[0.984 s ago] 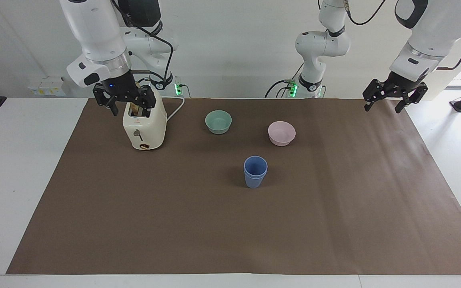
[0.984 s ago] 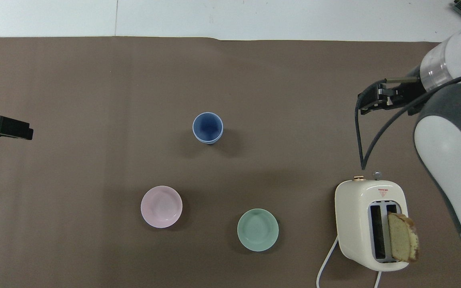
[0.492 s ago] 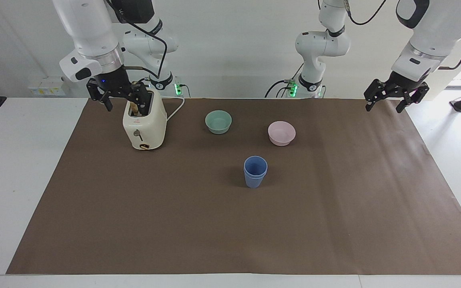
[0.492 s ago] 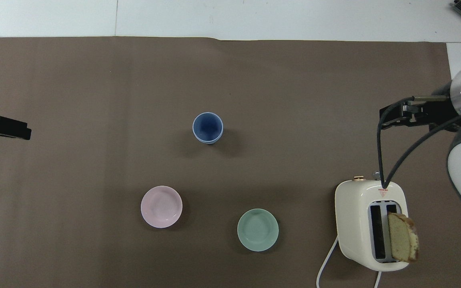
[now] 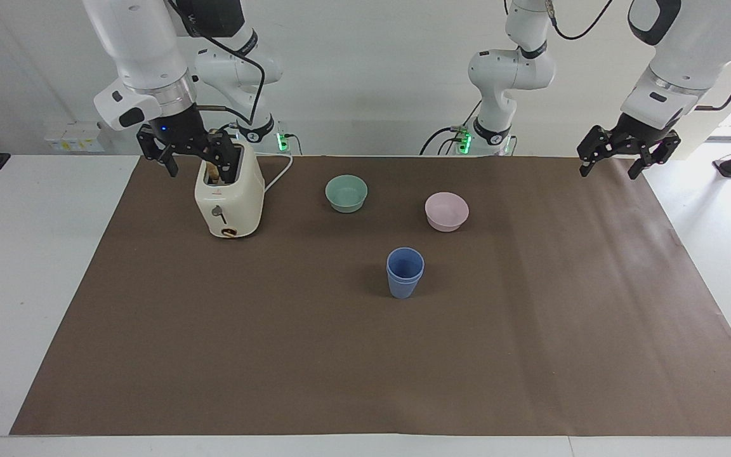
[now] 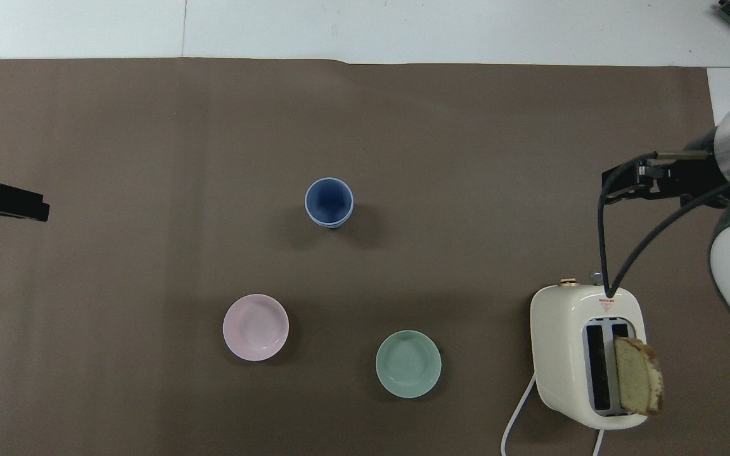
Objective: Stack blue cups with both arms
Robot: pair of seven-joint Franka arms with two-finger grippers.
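The two matte periwinkle-blue tapered cups (image 5: 405, 272) stand nested, one inside the other, upright on the brown paper-covered surface (image 5: 530, 355) near its middle. In the overhead view they sit at about 1 o'clock from the pale pink bowl (image 6: 255, 327) and 11 o'clock from the mint-green bowl (image 6: 408, 364), farther from the robots than both.

Over the last second the right claw (image 5: 191, 152) has shifted only slightly toward the right arm's end of the surface. It now hangs empty, fingers apart, over the edge of the brown paper beside the cream two-slot toaster (image 5: 229, 198), which has a slice of bread (image 6: 637, 375) standing in one slot. In the last half second it has hardly moved. The left claw (image 5: 627, 152) has stayed where it was, also spread and empty, up over the corner of the paper at the left arm's end, at roughly 2 o'clock from the cups in the facing view.

With the cups already one in the other, untouched, and both arms drawn back, the stacking looks done; nothing more seems called for.
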